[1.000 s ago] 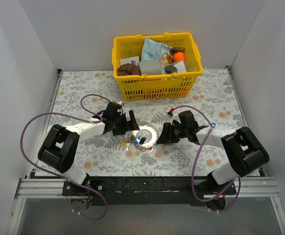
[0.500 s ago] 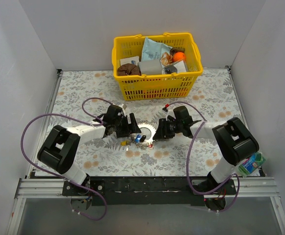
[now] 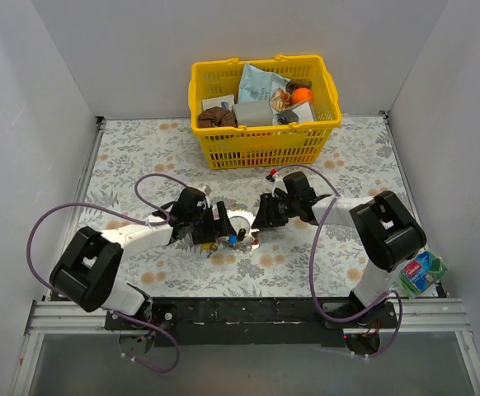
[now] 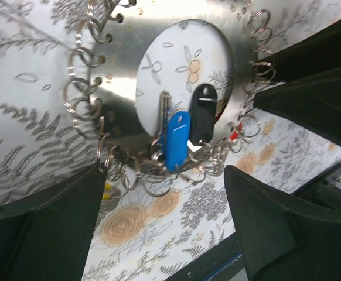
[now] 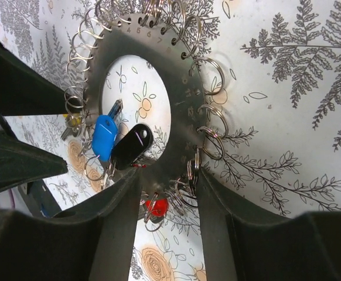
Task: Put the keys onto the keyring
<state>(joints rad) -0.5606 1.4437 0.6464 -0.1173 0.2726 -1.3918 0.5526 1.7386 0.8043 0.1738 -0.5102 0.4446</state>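
The keyring (image 3: 244, 221) is a flat silver disc with a wide band and many small split rings on its rim. It lies on the floral table between both grippers. A blue key (image 4: 176, 139) and a black key (image 4: 203, 114) hang into its hole, and a yellowish piece (image 4: 105, 190) lies by its edge. The red key (image 5: 157, 206) hangs at the rim in the right wrist view. My right gripper (image 5: 167, 178) is partly open at the ring's outer rim. My left gripper (image 4: 164, 187) is wide open beside the ring's near rim, touching nothing.
A yellow basket (image 3: 256, 66) full of packets stands at the back centre. A blue-green packet (image 3: 417, 274) sits by the right arm's base. Purple cables loop over the table beside each arm. White walls close in both sides.
Only the right gripper moved inward to the keyring. The right gripper slid left and is now at the ring's outer rim. The left gripper shifted toward the front, beside the ring's edge.
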